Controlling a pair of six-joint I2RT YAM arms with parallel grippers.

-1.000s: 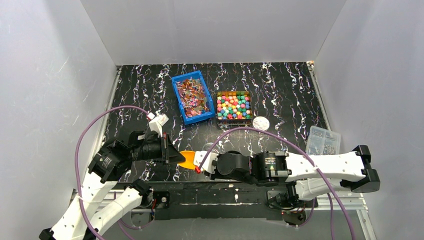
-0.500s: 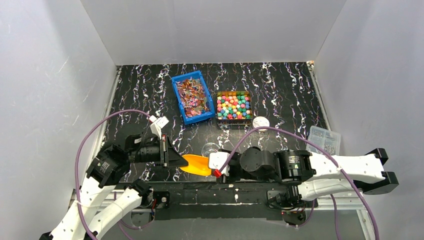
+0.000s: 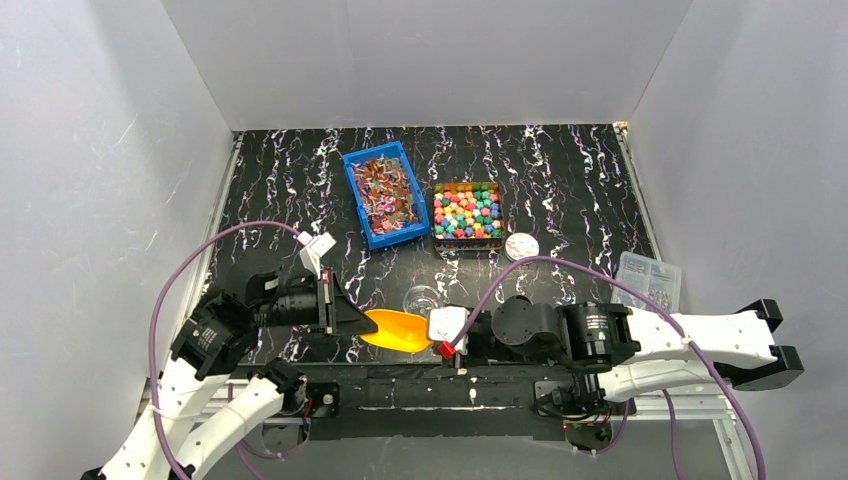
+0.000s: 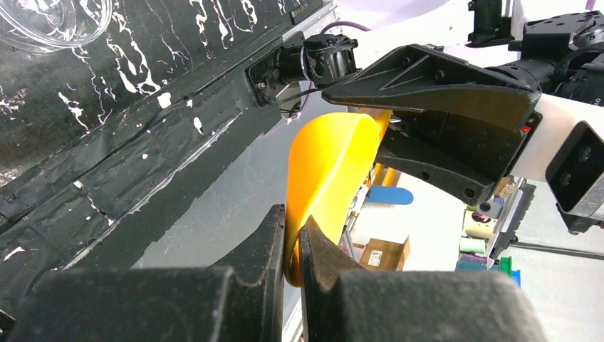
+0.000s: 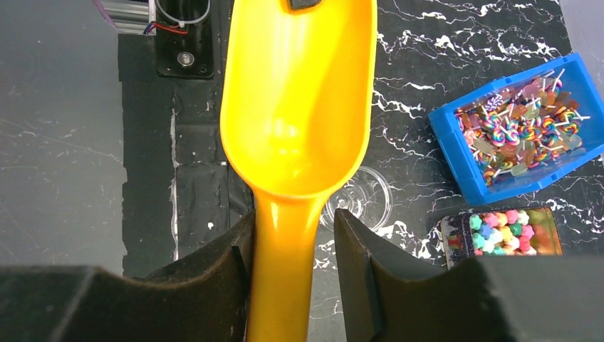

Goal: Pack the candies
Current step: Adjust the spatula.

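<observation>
The candies point(image 3: 467, 212) fill a dark tray at the back centre, also visible in the right wrist view point(image 5: 506, 231). A yellow scoop point(image 3: 392, 328) hangs level between the two arms near the front edge. My left gripper point(image 3: 355, 318) is shut on the scoop's front rim point(image 4: 327, 164), its jaws point(image 4: 293, 221) pinching the thin wall. My right gripper point(image 3: 432, 336) is open around the scoop's handle point(image 5: 285, 271). One finger rests against the handle and the other stands apart from it point(image 5: 293, 217). The scoop bowl point(image 5: 299, 107) holds nothing.
A blue bin point(image 3: 385, 195) of lollipops stands left of the candy tray. A clear glass dish point(image 3: 421, 298) sits just behind the scoop. A white round lid point(image 3: 521, 246) lies right of the tray, and a clear plastic packet point(image 3: 648, 280) lies at the right edge.
My right arm has drawn back to the right along the handle and its jaws have widened. The scoop now shows longer and flatter between the grippers. The left gripper has stayed shut on it.
</observation>
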